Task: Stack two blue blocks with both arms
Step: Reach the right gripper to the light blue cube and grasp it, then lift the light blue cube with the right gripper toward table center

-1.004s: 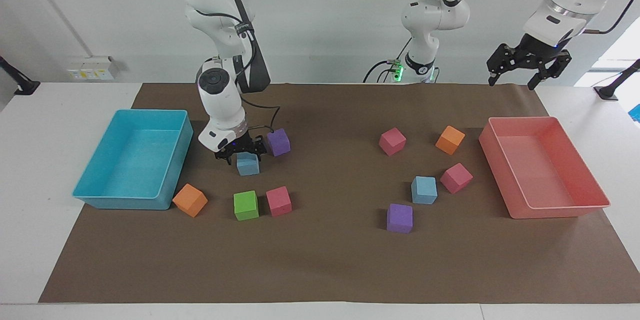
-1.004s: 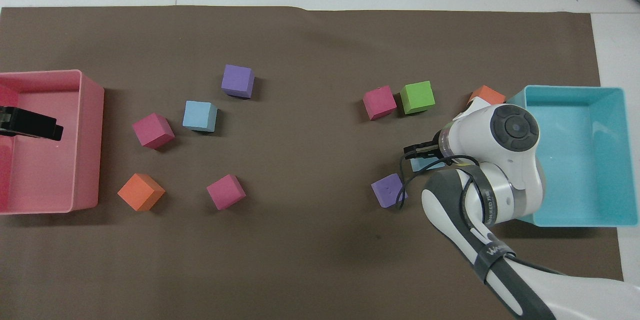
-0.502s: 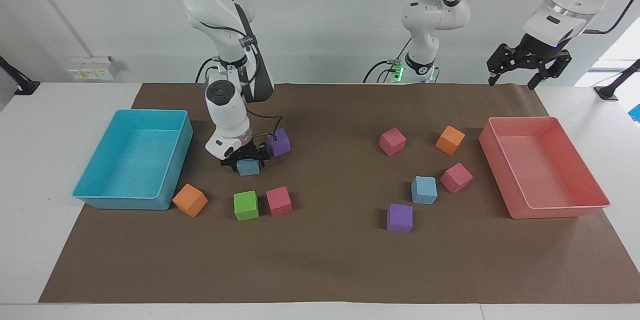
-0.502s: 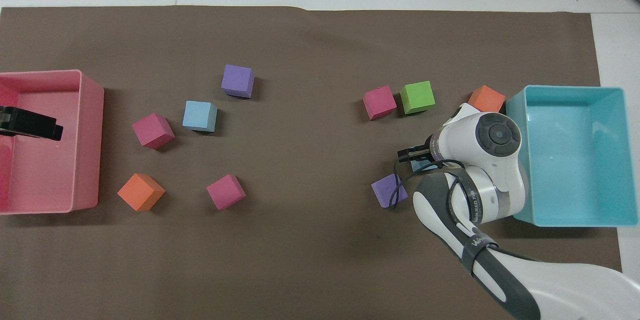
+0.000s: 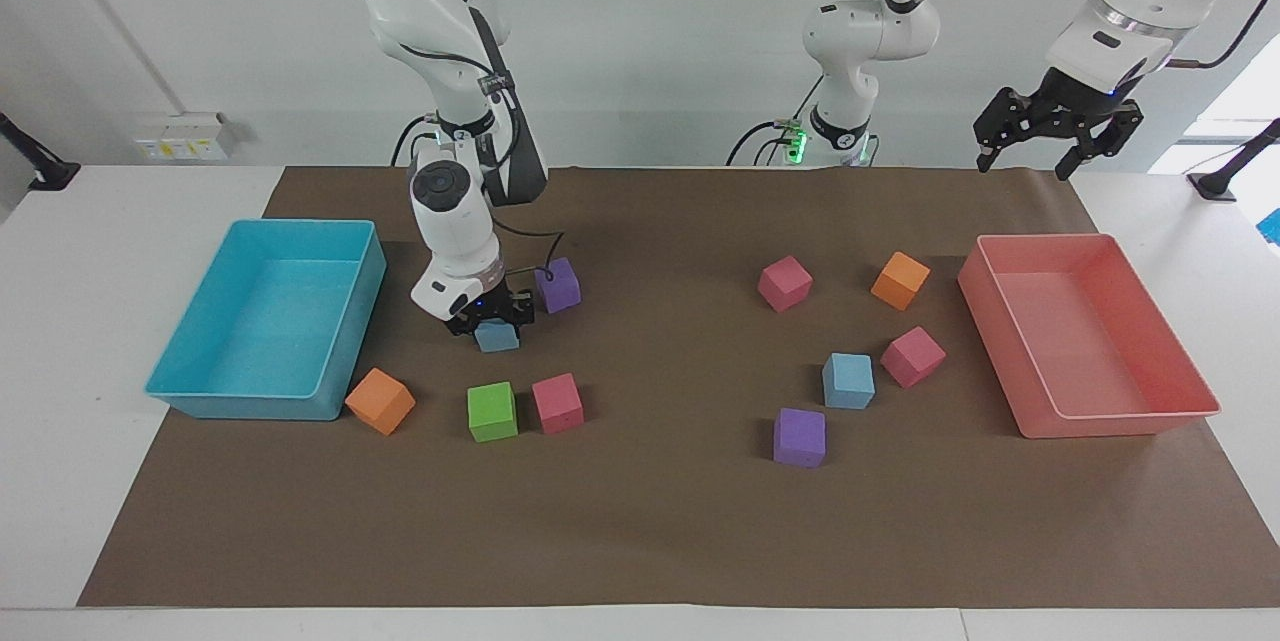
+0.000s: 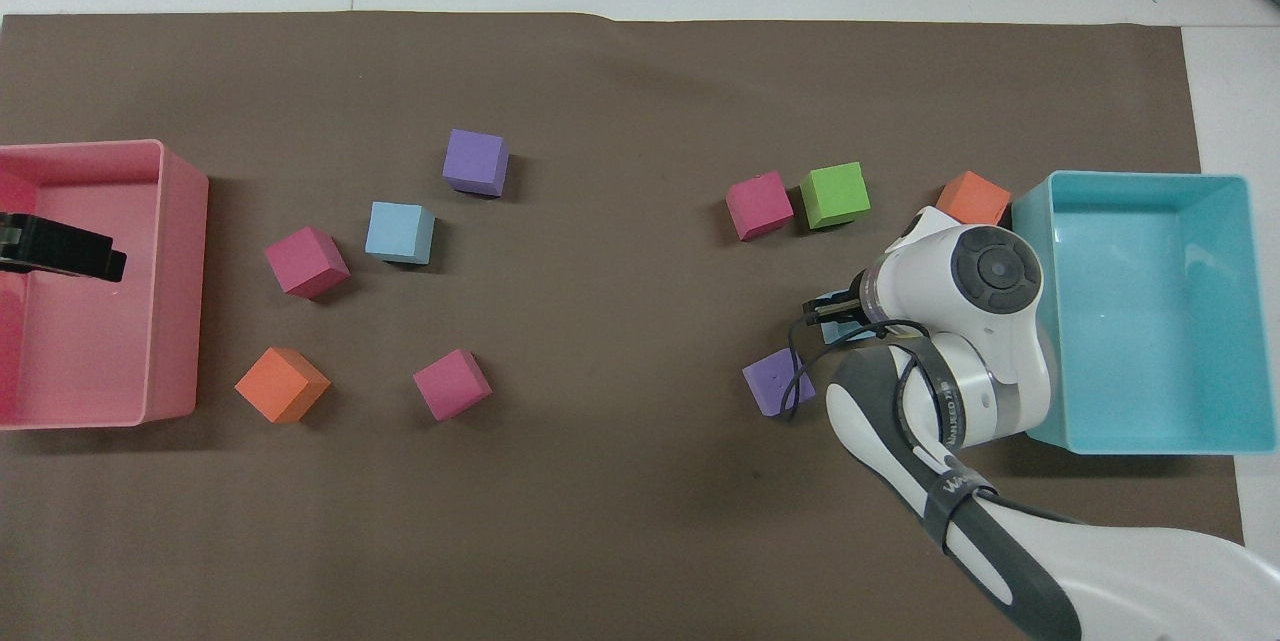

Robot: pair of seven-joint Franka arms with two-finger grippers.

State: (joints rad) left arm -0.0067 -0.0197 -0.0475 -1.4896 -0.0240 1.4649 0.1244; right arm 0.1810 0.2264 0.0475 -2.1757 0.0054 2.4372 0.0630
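One blue block sits on the brown mat toward the right arm's end, beside a purple cube. My right gripper is down on it, fingers pressed to its two sides; in the overhead view only a sliver of this blue block shows under the right gripper. The other blue block lies free toward the left arm's end. My left gripper hangs open, high over the pink tray, and waits.
A turquoise tray stands at the right arm's end. An orange cube, a green cube and a pink cube lie farther from the robots than the gripped block. Pink, orange and purple cubes surround the free blue block.
The right gripper has come down onto the blue block and its fingers have closed in against the block's sides. The left arm has not moved.
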